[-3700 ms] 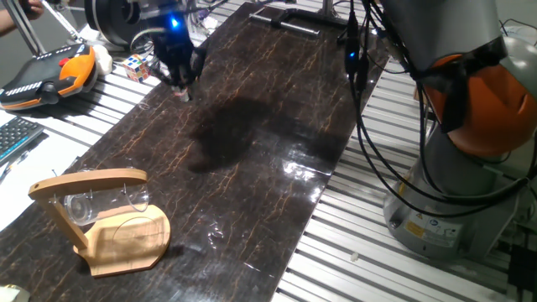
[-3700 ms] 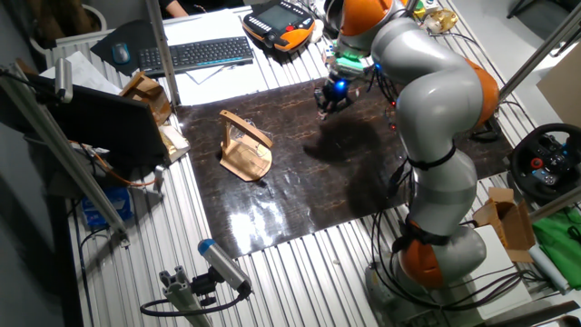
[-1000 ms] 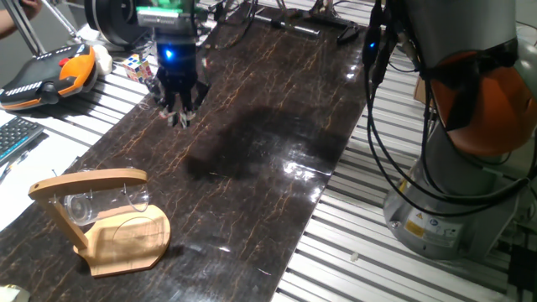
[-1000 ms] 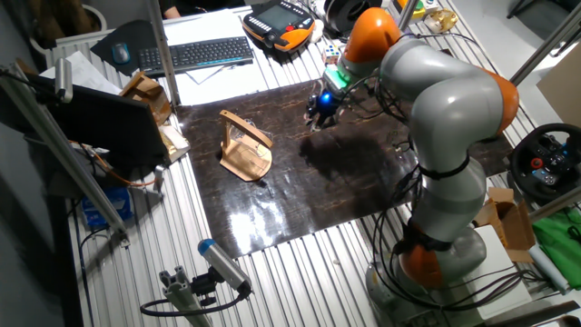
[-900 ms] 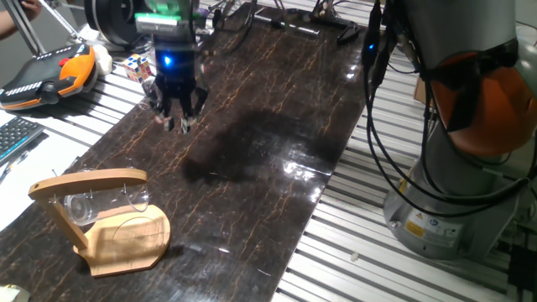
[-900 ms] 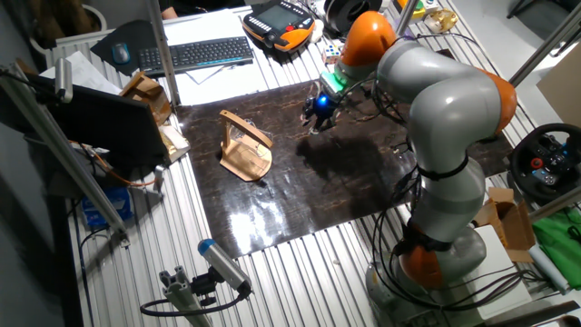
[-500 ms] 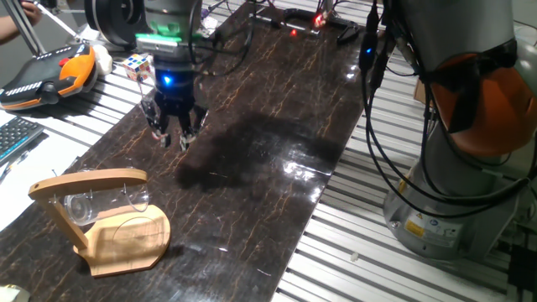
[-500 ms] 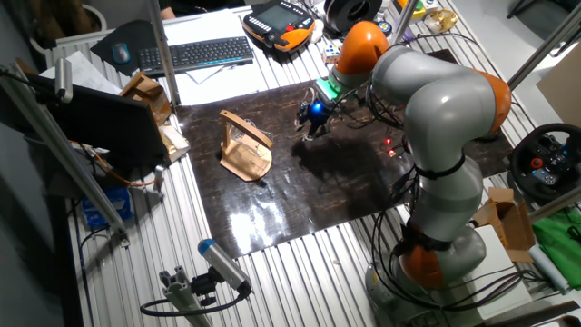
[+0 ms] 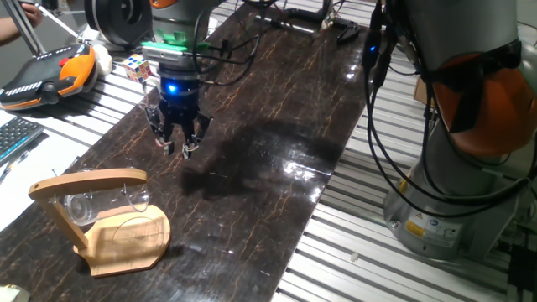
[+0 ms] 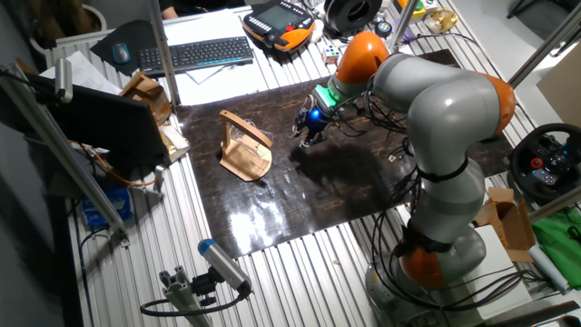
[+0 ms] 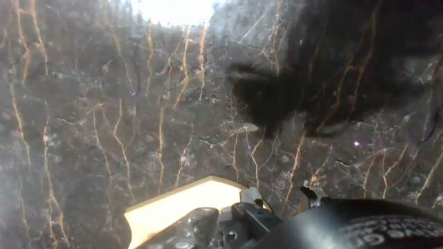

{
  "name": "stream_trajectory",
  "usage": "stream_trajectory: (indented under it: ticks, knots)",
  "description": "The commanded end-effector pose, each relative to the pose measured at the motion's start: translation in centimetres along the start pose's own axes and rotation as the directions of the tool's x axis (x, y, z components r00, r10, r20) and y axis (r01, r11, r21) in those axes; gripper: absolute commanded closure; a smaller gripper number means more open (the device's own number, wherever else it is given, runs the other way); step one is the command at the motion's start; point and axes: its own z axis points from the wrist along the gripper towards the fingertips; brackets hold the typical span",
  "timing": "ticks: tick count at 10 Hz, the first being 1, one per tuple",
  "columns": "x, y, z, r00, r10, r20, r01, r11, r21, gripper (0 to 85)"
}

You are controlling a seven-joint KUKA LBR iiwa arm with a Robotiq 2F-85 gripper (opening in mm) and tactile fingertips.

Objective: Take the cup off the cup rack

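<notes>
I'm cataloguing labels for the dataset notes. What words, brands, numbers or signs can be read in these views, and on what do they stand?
No text can be read in any view.
Sticker on the robot's base: print too small and blurred to read.
Keyboard: key legends too small to read.
Orange and black handheld pendant: screen and markings unreadable.
Cup rack, cup and gripper: no lettering seen.

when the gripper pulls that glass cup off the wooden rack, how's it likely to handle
The cup looks like clear glass, so probably rigid, smooth and slippery between the fingers, and breakable if dropped. It hangs under the top bar of the cup rack, so a straight pull may catch. The rack seems light wood and might shift or tip. The gripper hangs apart from both.
</notes>
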Motion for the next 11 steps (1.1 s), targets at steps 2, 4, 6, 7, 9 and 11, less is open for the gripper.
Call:
stream_trajectory:
  ticks: [2,4,6,7,9,11]
  knots:
    - [-0.11,0.18,-0.14,1.0,0.001,-0.004,-0.001,1.0,-0.002,50.0]
    - [-0.38,0.46,-0.43,1.0,-0.01,0.025,0.01,1.0,0.004,51.7]
    - [-0.46,0.54,-0.59,0.999,-0.025,0.039,0.024,1.0,0.005,56.0]
    - [-0.66,0.6,-0.54,0.999,-0.02,0.039,0.02,1.0,0.005,58.3]
    - [-0.8,0.55,-0.44,0.998,-0.024,0.055,0.024,1.0,-0.006,77.3]
    - [-0.8,0.55,-0.44,0.998,-0.046,0.037,0.046,0.999,0.004,83.0]
